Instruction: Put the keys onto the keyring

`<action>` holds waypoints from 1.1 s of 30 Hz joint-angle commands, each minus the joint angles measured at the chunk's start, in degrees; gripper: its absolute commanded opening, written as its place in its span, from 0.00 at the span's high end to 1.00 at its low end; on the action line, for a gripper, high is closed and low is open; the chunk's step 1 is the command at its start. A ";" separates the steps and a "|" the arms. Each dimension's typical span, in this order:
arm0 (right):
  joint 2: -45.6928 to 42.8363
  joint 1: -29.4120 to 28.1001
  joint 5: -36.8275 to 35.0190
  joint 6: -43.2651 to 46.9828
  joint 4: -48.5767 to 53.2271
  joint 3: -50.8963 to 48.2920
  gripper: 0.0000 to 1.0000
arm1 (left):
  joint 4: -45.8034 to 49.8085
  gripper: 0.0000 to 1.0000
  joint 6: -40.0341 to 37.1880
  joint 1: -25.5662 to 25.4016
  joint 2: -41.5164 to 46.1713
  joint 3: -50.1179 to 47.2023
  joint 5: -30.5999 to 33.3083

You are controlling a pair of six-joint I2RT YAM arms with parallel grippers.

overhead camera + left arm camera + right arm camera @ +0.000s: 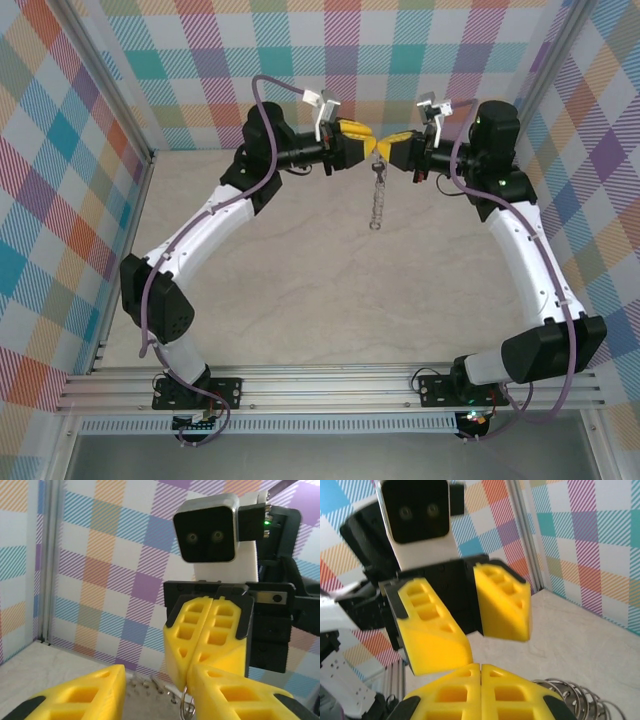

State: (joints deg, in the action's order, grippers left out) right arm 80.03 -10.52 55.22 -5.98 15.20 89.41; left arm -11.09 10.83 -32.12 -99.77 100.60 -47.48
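Arches both arms outward at the elbows and holds the wrists level, nose to nose, raised over the far middle of the table (300, 300). Presents the left gripper (365, 139) with its yellow fingers (437, 637) partly apart, clasping nothing. Pinches the right gripper (385, 152) fully closed on the top end of the keyring (377, 195), dangling straight down from the tips as a thin looped wire chain.

**White Shells, Black Joints, Yellow Fingers**

The left arm (200, 235) and right arm (525, 250) wear white shells between black joint housings, a mauve cable (256, 92) looping along each. Black bases (195, 390) sit toward 6 o'clock. The left end effector (366, 138) and right end effector (384, 150) carry yellow hollow-ribbed fingers (227, 630) beneath square dark-faced cameras (207, 527).
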 commanded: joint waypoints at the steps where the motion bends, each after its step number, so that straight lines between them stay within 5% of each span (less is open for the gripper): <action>1: -0.02 -0.18 2.64 12.90 13.79 4.45 1.00 | 6.99 0.61 -5.44 1.06 1.57 2.15 -4.55; 16: 0.94 -0.12 3.30 12.13 11.57 4.11 1.00 | 12.29 0.64 -8.02 1.54 0.60 3.46 -12.83; 33: 0.72 -0.14 5.73 7.39 7.43 2.62 1.00 | 13.54 0.66 -7.58 -0.21 -3.13 6.79 -14.57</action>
State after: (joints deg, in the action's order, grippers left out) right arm 80.97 -10.52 58.17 2.13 25.63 92.53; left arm 2.09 3.55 -31.77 -102.13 105.01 -60.60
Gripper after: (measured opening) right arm 0.059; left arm 0.342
